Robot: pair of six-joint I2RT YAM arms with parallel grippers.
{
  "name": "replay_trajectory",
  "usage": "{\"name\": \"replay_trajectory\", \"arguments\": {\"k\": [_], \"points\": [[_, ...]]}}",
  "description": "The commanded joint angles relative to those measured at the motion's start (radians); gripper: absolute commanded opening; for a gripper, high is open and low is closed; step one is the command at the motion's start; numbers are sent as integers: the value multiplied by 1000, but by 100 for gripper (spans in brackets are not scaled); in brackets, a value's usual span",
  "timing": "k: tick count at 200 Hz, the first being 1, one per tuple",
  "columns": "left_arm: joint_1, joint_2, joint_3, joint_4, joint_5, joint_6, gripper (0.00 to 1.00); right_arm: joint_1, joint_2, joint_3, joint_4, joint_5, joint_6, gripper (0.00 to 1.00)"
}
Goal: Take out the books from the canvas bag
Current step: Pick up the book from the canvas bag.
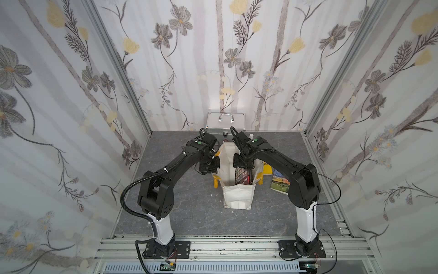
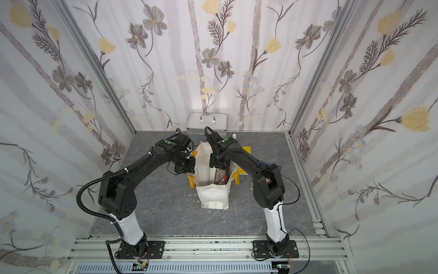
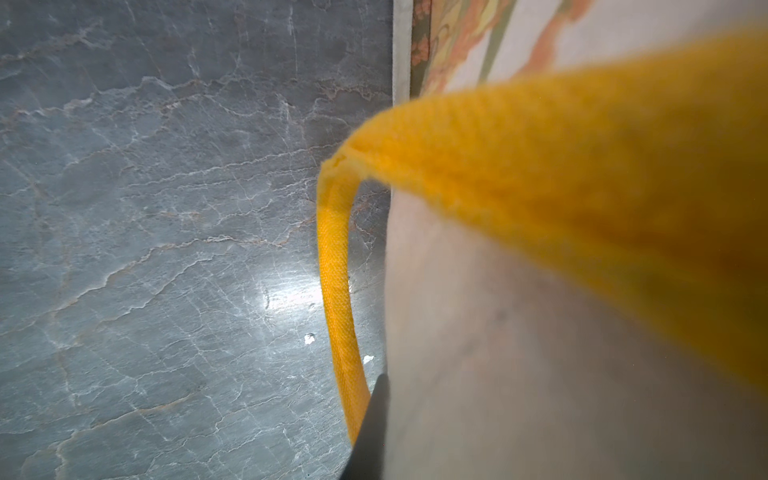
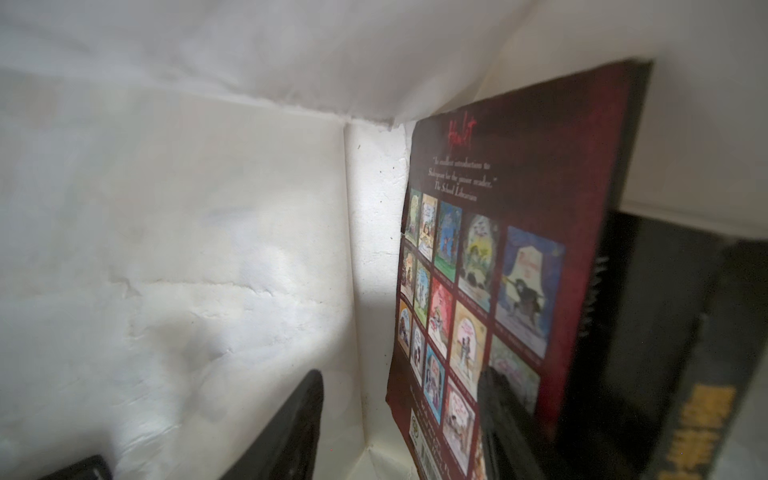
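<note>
Grey marbled tabletop (image 1: 189,213) forms the floor of a booth walled on three sides with flowered wallpaper (image 1: 189,71). It has aluminium posts (image 1: 118,66) at the back corners and a silver case (image 1: 225,122) against the back wall. The canvas bag (image 1: 237,197) stands upright mid-table, mouth open. The left gripper (image 1: 209,167) is clamped tight on the bag's yellow strap (image 3: 336,291) at its left rim. The right gripper (image 4: 403,378) is down inside the bag, jaws apart with nothing between them, one jaw against the cover of a dark red book (image 4: 519,187). A black book (image 4: 665,332) stands behind it. A blue book (image 1: 279,183) and a yellow book (image 1: 267,169) lie on the table right of the bag.
</note>
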Motion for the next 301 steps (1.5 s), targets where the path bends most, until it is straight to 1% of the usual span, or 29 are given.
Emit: {"name": "replay_trajectory", "arguments": {"k": [1, 11, 23, 32, 63, 92, 125, 176, 191, 213, 229, 238, 244, 251, 262, 285, 301], "points": [[6, -9, -7, -5, 22, -5, 0, 10, 0, 23, -13, 19, 0, 56], [8, -11, -8, -4, 22, -3, 0, 11, -13, 34, -28, 56, 8, 57], [10, -12, -11, -2, 23, -4, 0, 11, -33, 46, -53, 108, 20, 65], [11, -10, -14, 2, 24, -4, 0, 11, -44, 53, -70, 143, 24, 69], [14, -1, -15, 11, 32, -5, 0, 11, -42, 74, -135, 198, 20, 74], [17, 6, -13, 17, 39, -6, 0, 11, -16, 68, -102, 164, 3, 75], [19, 11, -17, 20, 43, -6, 0, 11, 37, 103, -63, 109, 1, 74], [31, 4, -30, 24, 42, -6, 0, 21, 76, 111, -41, 52, -10, 69], [31, 5, -31, 25, 44, -8, 0, 21, 83, 105, -29, 31, -19, 64], [34, 5, -31, 26, 47, -8, 0, 21, 80, 86, 3, 8, -16, 49], [35, 8, -30, 26, 49, -7, 0, 21, 77, 71, 20, 4, -7, 37], [36, 7, -30, 27, 49, -8, 0, 21, 78, 65, 23, 6, -4, 25], [36, 8, -30, 27, 48, -7, 0, 21, 78, 61, 23, 7, -3, 21], [36, 7, -28, 27, 48, -9, 0, 21, 78, 58, 24, 10, -3, 14], [38, 6, -27, 27, 49, -7, 0, 21, 71, 54, 30, 15, -3, 7], [39, 3, -27, 27, 47, -7, 0, 18, 31, 55, 47, 26, -4, 0], [40, 1, -27, 24, 44, -8, 0, 15, -12, 56, 65, 29, -3, 0]]}}
